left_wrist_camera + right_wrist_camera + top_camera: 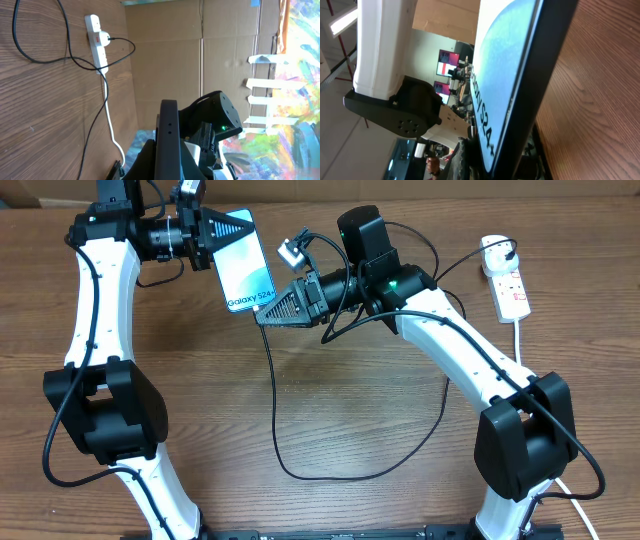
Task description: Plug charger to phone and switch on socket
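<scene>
My left gripper [226, 240] is shut on the phone [249, 268] and holds it in the air at the back. The screen faces up and the "Galaxy S24+" end points toward the right arm. In the left wrist view the phone [167, 125] shows edge-on between the fingers [167, 167]. My right gripper [266, 313] is at the phone's lower short edge, shut on the end of the charger. The black charger cable [285, 450] hangs from it. The connector tip is hidden. In the right wrist view the phone [505, 75] fills the frame above the jaws [495, 162]. The socket [506, 275] lies at the far right.
The charger cable loops across the wooden table [360, 410] and runs up to its plug in the socket. The socket's thick white cord [518, 340] runs toward the front right. Cardboard walls [165, 60] stand behind the table. The socket also shows in the left wrist view [97, 42].
</scene>
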